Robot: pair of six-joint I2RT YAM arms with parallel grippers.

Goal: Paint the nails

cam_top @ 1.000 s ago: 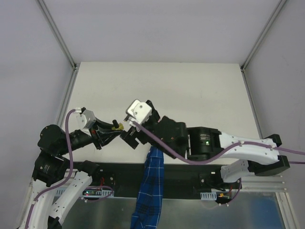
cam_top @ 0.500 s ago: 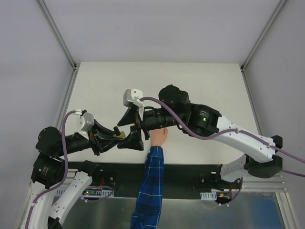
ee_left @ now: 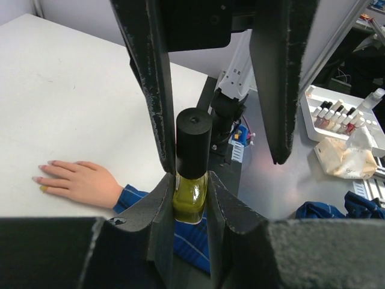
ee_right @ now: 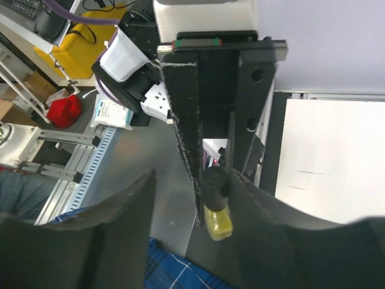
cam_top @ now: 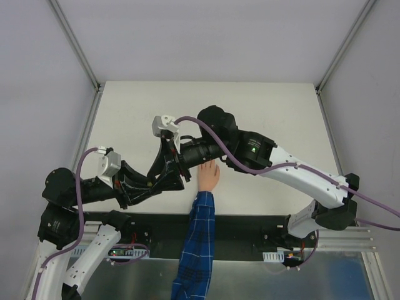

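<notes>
Left gripper (ee_left: 191, 208): clamped on the yellow glass body of the polish bottle (ee_left: 191, 198), as it was a second ago.
Right gripper (ee_left: 222, 159): jaws apart, straddling the black cap (ee_left: 194, 141). One finger lies against the cap's side and the other stands clear of it, so you have no grip yet.
Change: your right arm has swung off the mannequin hand (cam_top: 208, 177), which it covered a second ago, and has brought its gripper onto the bottle.
Nails (ee_left: 38, 179): on the fingertips of that hand, which lies flat on the bench (cam_top: 250, 112) far below both grippers, its plaid sleeve (cam_top: 197, 250) trailing towards the arm bases. One nail is painted yellow.
Finding: the cap is still on and no brush is out, so painting cannot resume yet.
Next step, in my judgement: close squarely on the cap before you twist.
</notes>
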